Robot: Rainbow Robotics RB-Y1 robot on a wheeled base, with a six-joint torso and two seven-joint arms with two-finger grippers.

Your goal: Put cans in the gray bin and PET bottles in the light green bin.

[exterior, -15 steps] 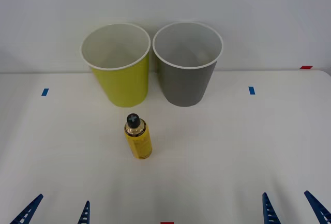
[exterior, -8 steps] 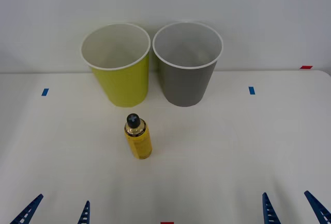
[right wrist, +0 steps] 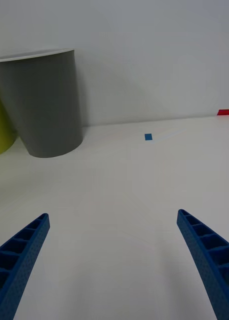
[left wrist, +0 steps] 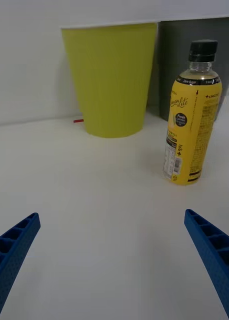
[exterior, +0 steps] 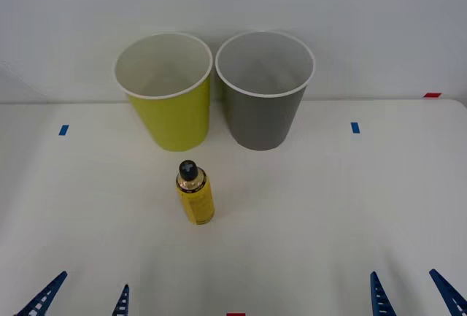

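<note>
The fingers of the left gripper (exterior: pixel 82 300) are spread wide and hold nothing; they are kept low at the near edge of the counter (exterior: pixel 328 206). The fingers of the right gripper (exterior: pixel 414 295) are spread the same way, also with nothing between them, at the near right. Both are well apart from every task thing.

In front of the left gripper, the PET bottle (exterior: pixel 195 193) is standing upright on the counter, its black cap on top, a little to the right of that gripper's line. This side is probably chosen for the pick, because the bottle is nearer to it. Behind the bottle the light green bin (exterior: pixel 165 91) and the gray bin (exterior: pixel 263 90) are placed side by side, almost touching, with open tops so that things can be dropped in. Both seem empty inside.

The counter is white and marked with small blue tape squares (exterior: pixel 355 128) and a red tape piece (exterior: pixel 432 95). A plain pale wall (exterior: pixel 365 9) is seen behind.
</note>
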